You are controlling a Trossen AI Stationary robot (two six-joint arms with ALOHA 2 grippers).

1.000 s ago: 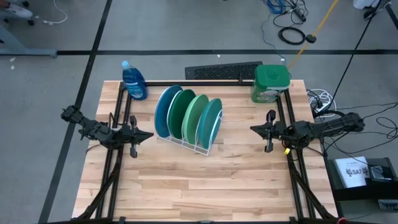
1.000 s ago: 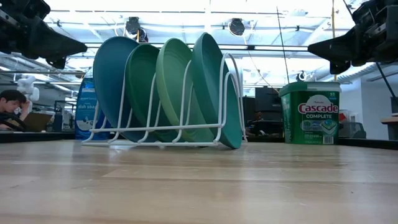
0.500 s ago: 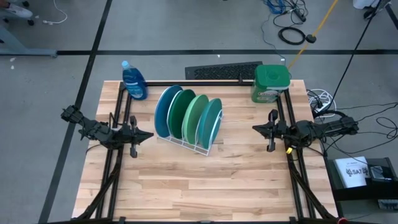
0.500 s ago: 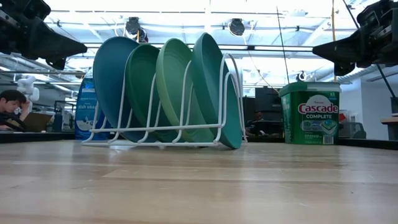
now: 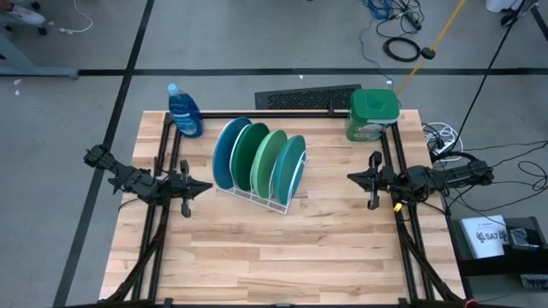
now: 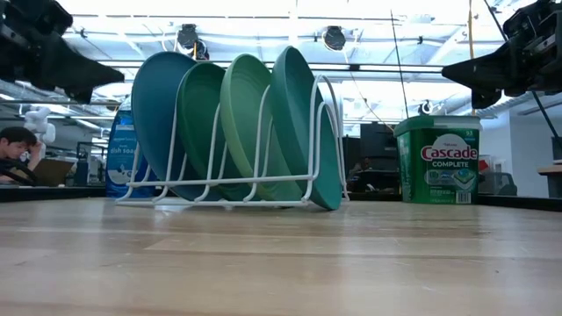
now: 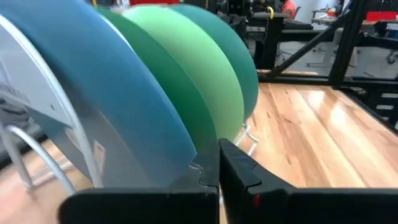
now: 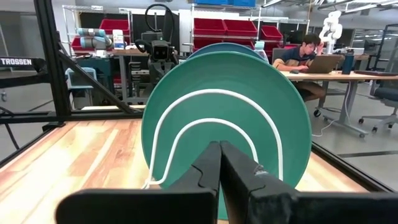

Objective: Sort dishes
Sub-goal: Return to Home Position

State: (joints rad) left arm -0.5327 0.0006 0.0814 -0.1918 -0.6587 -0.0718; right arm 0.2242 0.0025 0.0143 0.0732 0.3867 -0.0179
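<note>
Four round plates stand on edge in a white wire rack (image 5: 257, 198) at the table's middle: blue (image 5: 224, 145), dark green (image 5: 247, 154), light green (image 5: 270, 160) and teal (image 5: 291, 167), each leaning on the rack's wires. My left gripper (image 5: 208, 185) hovers left of the rack, shut and empty, pointing at the blue plate (image 7: 93, 93). My right gripper (image 5: 348, 177) hovers right of the rack, shut and empty, facing the teal plate (image 8: 227, 106). Both are above the table in the low view: the left (image 6: 118, 68) and the right (image 6: 446, 70).
A blue dish-soap bottle (image 5: 184, 111) stands at the far left corner and a green-lidded tub (image 5: 373, 115) at the far right corner. Bare wood lies in front of the rack (image 5: 274, 257). A person sits at a desk in the room behind (image 6: 13, 145).
My right gripper has barely moved, still shut. The plates and rack have stayed where they were.
</note>
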